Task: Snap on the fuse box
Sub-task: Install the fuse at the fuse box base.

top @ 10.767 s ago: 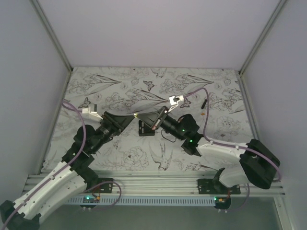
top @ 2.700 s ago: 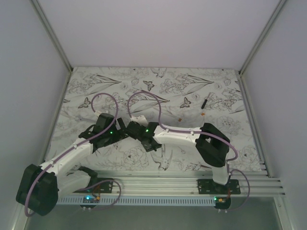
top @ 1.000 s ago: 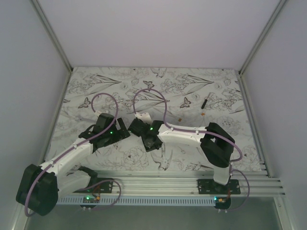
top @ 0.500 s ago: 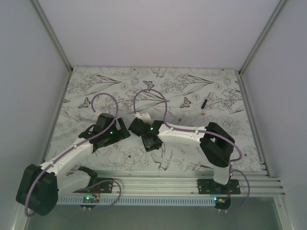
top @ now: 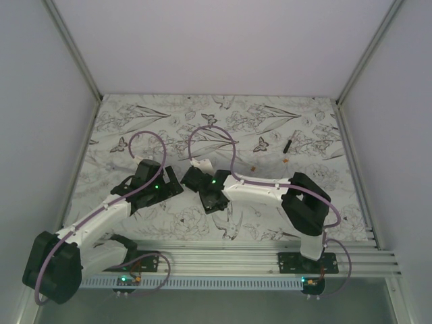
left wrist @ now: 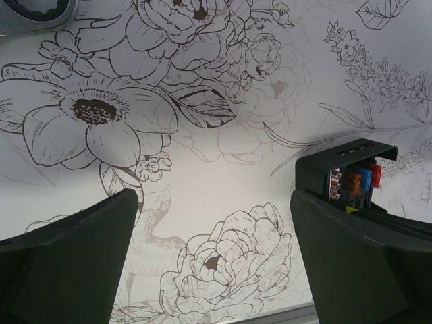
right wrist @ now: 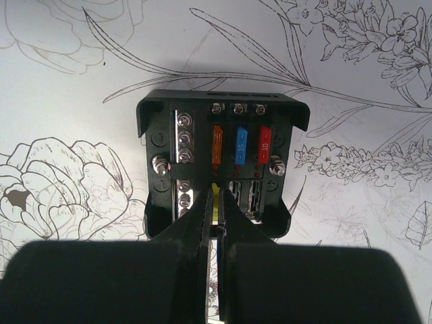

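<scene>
The fuse box (right wrist: 162, 138) is a small black box lying flat on the flower-printed mat, with orange, blue and red fuses in a row on its face. My right gripper (right wrist: 216, 202) reaches over its near edge, shut on a small yellow fuse (right wrist: 214, 194) standing in a slot under the orange one. In the top view the fuse box (top: 192, 177) sits mid-table under the right gripper (top: 201, 185). The left gripper (left wrist: 212, 263) hangs wide open over bare mat, with the fuse box (left wrist: 344, 165) just beyond its right finger (left wrist: 364, 263). In the top view the left gripper (top: 172, 190) is just left of the box.
A thin black stick (top: 288, 144) and two tiny orange bits (top: 253, 169) (top: 286, 160) lie at the back right of the mat. Grey walls close in the left, right and far sides. The aluminium rail (top: 223, 256) carrying the arm bases runs along the near edge.
Over the last second the arms barely move in the top view. Compared with the oldest frame, both arms have folded in low around the fuse box.
</scene>
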`<state>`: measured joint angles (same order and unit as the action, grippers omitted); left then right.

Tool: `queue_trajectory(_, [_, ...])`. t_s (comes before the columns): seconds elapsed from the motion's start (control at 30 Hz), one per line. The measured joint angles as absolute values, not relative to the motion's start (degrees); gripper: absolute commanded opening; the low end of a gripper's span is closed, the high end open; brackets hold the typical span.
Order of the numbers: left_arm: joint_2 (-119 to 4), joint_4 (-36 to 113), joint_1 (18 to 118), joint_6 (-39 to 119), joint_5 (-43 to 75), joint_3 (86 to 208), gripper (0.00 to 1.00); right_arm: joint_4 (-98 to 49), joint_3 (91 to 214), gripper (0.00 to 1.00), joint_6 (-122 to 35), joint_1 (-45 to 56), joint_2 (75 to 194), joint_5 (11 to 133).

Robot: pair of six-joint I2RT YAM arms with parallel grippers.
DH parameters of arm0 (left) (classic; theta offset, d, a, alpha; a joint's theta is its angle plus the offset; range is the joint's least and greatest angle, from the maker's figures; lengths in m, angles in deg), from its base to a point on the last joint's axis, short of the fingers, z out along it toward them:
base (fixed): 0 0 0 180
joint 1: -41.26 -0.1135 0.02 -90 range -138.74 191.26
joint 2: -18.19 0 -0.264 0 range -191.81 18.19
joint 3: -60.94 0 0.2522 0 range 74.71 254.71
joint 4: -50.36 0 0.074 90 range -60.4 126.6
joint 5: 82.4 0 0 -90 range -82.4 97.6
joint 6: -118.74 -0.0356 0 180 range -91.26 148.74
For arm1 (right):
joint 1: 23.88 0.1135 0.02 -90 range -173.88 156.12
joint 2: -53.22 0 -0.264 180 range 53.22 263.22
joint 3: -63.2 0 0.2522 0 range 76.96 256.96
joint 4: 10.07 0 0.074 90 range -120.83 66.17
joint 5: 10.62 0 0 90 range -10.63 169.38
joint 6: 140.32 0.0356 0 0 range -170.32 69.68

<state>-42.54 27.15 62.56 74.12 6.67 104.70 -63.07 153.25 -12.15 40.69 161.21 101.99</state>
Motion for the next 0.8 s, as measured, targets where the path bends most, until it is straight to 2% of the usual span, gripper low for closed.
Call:
queue_trajectory(0.43, [-42.5, 27.2, 62.6, 74.1, 6.7, 104.7, 1.00, -59.1, 149.4, 0.00, -12.0, 40.7, 159.1, 102.1])
queue_trajectory(0.8, [-42.5, 27.2, 62.6, 74.1, 6.7, 104.7, 1.00, -61.6, 152.9, 0.00, -13.7, 41.4, 161.4, 102.0])
